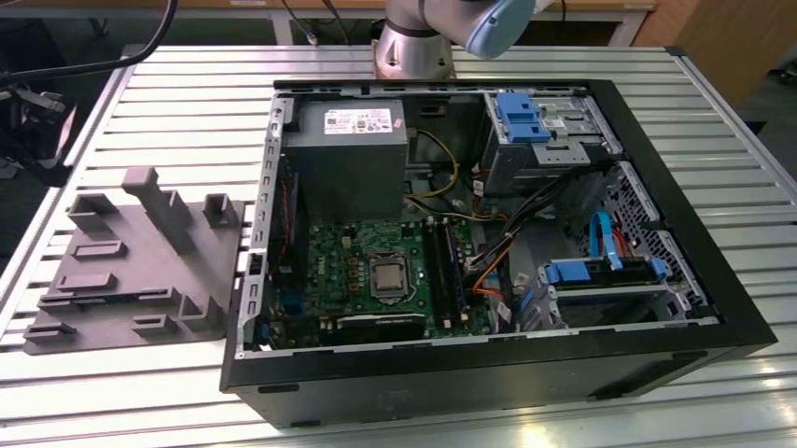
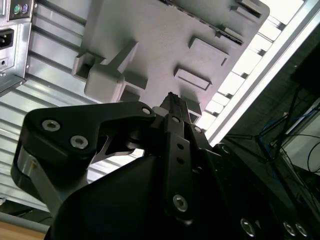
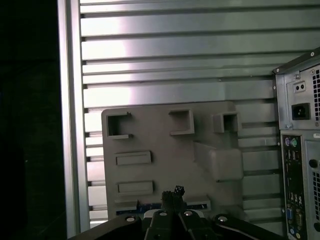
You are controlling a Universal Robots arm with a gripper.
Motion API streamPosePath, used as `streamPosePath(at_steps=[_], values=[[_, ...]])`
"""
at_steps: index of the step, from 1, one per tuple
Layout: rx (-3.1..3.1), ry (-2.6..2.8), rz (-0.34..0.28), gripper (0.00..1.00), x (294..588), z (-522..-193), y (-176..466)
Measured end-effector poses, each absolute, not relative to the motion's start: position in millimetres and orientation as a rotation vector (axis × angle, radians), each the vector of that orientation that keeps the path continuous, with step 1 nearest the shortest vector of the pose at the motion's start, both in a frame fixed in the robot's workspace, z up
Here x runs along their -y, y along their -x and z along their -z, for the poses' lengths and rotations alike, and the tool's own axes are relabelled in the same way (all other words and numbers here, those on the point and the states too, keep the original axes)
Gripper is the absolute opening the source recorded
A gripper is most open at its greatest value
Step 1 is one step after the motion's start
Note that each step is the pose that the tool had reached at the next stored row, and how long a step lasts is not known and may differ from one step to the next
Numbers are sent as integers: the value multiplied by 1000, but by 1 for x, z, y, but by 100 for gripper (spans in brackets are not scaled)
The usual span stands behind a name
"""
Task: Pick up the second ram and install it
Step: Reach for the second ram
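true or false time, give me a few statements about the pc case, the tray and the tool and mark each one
1. The case lies on its side with its inside open to view. True.
2. The tray sits at the exterior view's right of the case. False: it sits at the left.
3. In both wrist views the tool is over the tray. True.
4. The table is smooth wood. False: it is ribbed metal slats.
5. The tray has upright posts. True.
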State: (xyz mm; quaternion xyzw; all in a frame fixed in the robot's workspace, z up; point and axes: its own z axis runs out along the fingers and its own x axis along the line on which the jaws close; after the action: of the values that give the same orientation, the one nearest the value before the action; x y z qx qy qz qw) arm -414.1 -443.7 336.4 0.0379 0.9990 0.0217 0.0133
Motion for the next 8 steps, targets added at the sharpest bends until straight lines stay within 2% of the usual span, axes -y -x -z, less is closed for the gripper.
streamPosePath(at_steps=[8], values=[[-3112,-118,-68,11,448,-333,415]])
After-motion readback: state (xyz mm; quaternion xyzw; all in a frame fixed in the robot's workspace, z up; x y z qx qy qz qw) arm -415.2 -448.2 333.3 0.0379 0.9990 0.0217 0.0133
